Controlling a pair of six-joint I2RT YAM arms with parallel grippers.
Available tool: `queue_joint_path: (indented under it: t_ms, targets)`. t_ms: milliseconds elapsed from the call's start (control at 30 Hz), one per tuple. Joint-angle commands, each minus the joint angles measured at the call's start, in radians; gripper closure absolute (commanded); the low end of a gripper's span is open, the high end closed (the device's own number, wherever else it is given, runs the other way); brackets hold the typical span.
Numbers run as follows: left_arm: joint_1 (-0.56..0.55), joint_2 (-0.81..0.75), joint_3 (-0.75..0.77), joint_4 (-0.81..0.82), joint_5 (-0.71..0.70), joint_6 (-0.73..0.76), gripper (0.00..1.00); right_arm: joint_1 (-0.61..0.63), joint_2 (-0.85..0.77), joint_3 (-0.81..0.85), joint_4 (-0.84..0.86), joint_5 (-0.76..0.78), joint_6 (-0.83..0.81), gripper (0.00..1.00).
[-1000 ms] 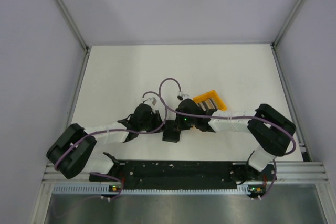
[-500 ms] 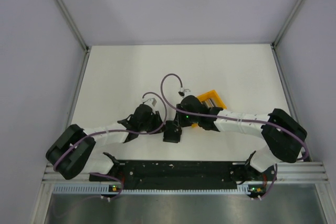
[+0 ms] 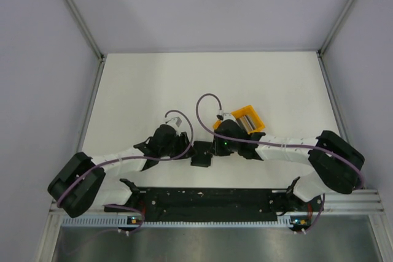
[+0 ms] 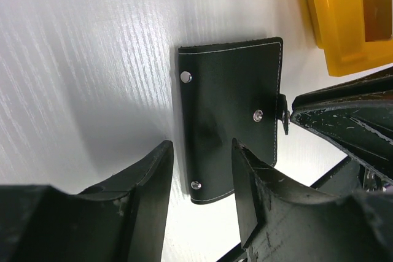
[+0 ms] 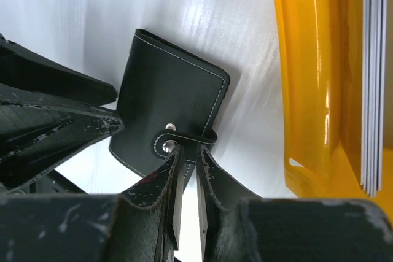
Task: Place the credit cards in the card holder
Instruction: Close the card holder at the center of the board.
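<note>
With the right gripper (image 5: 188, 151): standing almost fully closed at the strap tab (image 5: 190, 134) of the card holder (image 5: 172, 102), at lower centre of the right wrist view.

With the left gripper (image 4: 201, 151): standing spread at the bottom of the left wrist view, straddling the lower end of that same black holder. Reaching past its left edge over bare table (image 3: 184, 84) on one side, overlapping its lower right corner on the other. Touching or not, impossible to tell.

Finding the holder lying flat and folded shut at centre of the left wrist view, with its stitched edges showing along the top, left and right. Spotting it in the top view just below centre, hemmed in between the two wrists and sitting close to the black base plate (image 3: 202, 197) along the bottom.

Crowding it from the upper right with the orange bin (image 3: 256, 126), near but apart, showing a strip of white between. Leaving plenty of open white surface across the upper half of the top view, running out to the metal rails (image 3: 92, 108) at left and right.

Counting now: one card holder, one orange bin, two grippers, three snap studs (image 4: 185, 77) on the holder's face plus one on the tab.

Seeing the credit cards (image 5: 371, 78) standing edge-on inside the bin at the right edge of the right wrist view, packing together as thin pale stripes, too fine for counting.
</note>
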Motion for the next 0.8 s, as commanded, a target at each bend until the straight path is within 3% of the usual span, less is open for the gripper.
queue_joint_path:
  t_ms: [0, 767]
  targets:
    - [-0.007, 0.022, -0.026, 0.019, 0.018, 0.016, 0.52, 0.003, -0.043, -0.001, 0.074, -0.017, 0.02, 0.87]
    - [-0.039, 0.099, 0.003, -0.04, -0.067, 0.03, 0.61, 0.002, 0.055, 0.037, 0.097, -0.043, 0.018, 0.89]
